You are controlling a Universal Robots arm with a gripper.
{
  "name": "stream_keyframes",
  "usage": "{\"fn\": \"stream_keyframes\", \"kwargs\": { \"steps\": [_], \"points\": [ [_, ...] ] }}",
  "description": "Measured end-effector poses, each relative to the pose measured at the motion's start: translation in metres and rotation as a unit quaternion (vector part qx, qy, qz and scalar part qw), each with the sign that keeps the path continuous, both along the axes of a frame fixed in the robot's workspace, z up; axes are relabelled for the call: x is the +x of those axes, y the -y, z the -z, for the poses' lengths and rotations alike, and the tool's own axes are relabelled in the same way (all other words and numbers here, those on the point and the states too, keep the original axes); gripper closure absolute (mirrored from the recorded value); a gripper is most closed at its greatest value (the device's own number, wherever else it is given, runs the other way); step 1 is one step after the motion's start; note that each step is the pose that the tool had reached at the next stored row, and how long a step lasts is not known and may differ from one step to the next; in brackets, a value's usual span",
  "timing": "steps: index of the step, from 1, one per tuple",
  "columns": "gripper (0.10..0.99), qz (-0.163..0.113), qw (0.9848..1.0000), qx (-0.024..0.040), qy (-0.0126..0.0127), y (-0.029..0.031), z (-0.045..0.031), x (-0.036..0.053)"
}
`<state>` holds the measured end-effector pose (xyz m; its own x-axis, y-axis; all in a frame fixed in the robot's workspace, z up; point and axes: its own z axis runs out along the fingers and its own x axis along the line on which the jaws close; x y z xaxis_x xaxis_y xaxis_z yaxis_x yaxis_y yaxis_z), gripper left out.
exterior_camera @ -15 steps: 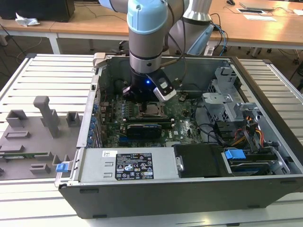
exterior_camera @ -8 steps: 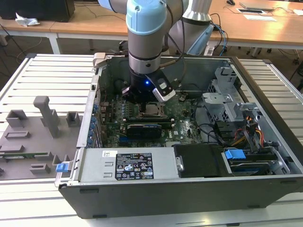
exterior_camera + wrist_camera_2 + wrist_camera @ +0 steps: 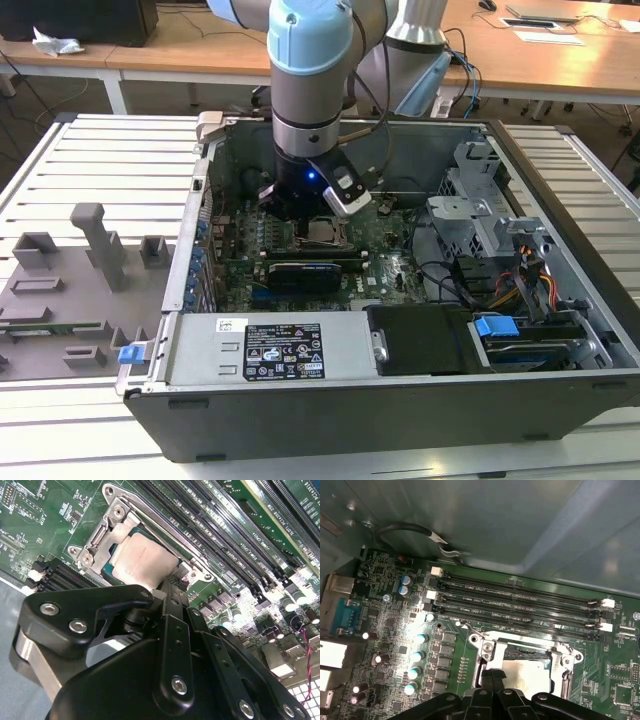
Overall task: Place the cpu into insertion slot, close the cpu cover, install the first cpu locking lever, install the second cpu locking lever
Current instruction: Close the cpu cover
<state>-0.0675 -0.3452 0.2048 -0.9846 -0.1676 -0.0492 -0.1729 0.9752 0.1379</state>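
The small, flat, silvery square cpu (image 3: 142,562) sits in the dark-framed square insertion slot (image 3: 520,652). The thin silvery metal cpu cover (image 3: 95,542) seems closed around it. The black pincer (image 3: 172,586), narrowed on nothing, sits at the slot's edge. Both levers look unfinished.

psu sticker (image 3: 285,350): black, with white print and symbols, at 6 o'clock on the case (image 3: 400,420) in the exterior view; too small to read
memory slots (image 3: 520,600): white lettering beside each; not legible
board (image 3: 55,515): tiny white markings beside parts; not legible
cpu (image 3: 142,562): pale glare; lettering cannot be made out
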Motion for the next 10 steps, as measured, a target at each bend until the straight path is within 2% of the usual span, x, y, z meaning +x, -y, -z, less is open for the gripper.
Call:
{"fn": "stream_keyframes", "kwargs": {
  "steps": [7, 10],
  "points": [
    [0.980, -0.001, 1.0000, 0.0004, 0.0003, -0.0009, -0.0005, 0.0055],
    [0.980, -0.003, 1.0000, 0.0003, 0.0003, -0.0040, -0.0005, 0.0091]
  ]
}}
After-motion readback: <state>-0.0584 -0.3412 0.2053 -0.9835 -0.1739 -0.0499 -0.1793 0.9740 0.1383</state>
